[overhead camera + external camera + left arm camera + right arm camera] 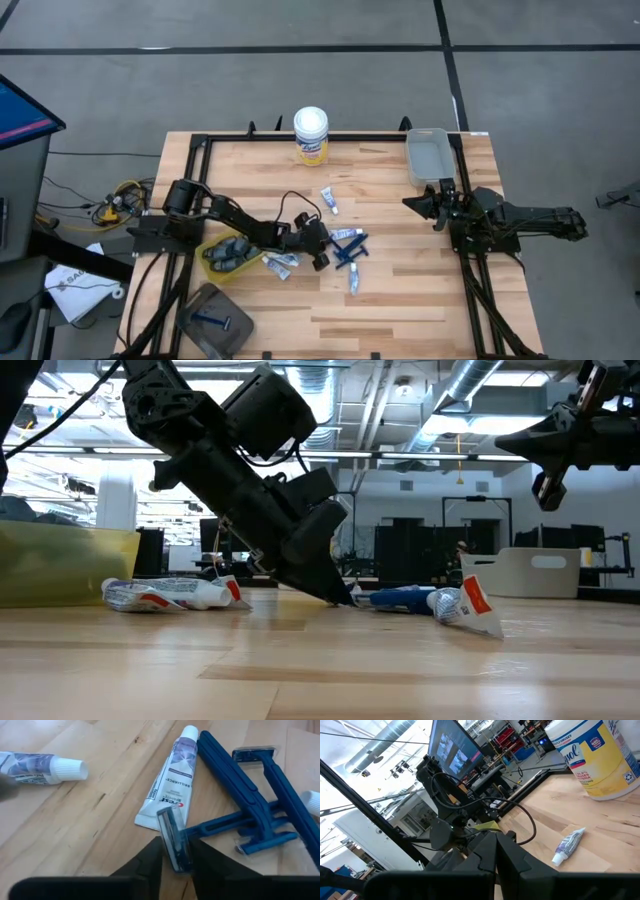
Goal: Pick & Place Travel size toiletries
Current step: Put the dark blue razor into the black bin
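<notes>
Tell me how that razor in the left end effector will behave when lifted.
Probably light and stiff: the razor looks like thin moulded plastic. The left end effector pinches only its head, so it may pivot or slip. Its handle runs toward the other razors, so it could drag them.

Grey floor (pixel 300 80) with dark seams; exposed ceiling ducts (pixel 470 390); monitor (pixel 452 747).

Razors (pixel 349 248), tubes (pixel 280 264) mid-table; bare wood (pixel 400 310) front.
</notes>
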Tool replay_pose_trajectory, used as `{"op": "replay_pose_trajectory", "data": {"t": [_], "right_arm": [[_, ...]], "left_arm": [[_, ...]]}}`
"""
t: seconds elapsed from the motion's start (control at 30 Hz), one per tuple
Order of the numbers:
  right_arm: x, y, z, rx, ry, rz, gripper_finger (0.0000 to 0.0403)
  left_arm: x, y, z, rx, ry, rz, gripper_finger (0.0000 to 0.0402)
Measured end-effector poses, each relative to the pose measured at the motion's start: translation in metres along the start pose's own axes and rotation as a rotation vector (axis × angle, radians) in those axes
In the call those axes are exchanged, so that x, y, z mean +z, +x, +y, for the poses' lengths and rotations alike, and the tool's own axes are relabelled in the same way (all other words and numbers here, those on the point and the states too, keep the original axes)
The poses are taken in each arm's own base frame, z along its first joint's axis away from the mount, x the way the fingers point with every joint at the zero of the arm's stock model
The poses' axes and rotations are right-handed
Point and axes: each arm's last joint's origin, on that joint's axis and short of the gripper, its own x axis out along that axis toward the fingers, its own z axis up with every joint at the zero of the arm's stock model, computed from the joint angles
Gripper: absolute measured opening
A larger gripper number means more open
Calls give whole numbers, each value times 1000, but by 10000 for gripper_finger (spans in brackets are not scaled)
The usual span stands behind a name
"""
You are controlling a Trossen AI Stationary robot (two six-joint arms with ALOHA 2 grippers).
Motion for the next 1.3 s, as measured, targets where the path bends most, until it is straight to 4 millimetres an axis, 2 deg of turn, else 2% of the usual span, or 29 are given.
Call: {"op": "replay_pose_trajectory", "data": {"t": [0.2, 0.53, 1.0, 1.3], "right_arm": [[0, 0, 0, 0, 0, 0, 0], [0, 0, 0, 0, 0, 0, 0], [0, 0, 0, 0, 0, 0, 0], [0, 0, 0, 0, 0, 0, 0]], "left_arm": [[1, -1, -1, -17, -3, 3, 49], [13, -10, 0, -34, 11, -27, 44], [67, -53, 22, 47, 5, -172, 40], [84, -86, 27, 4, -6, -178, 40]]}}
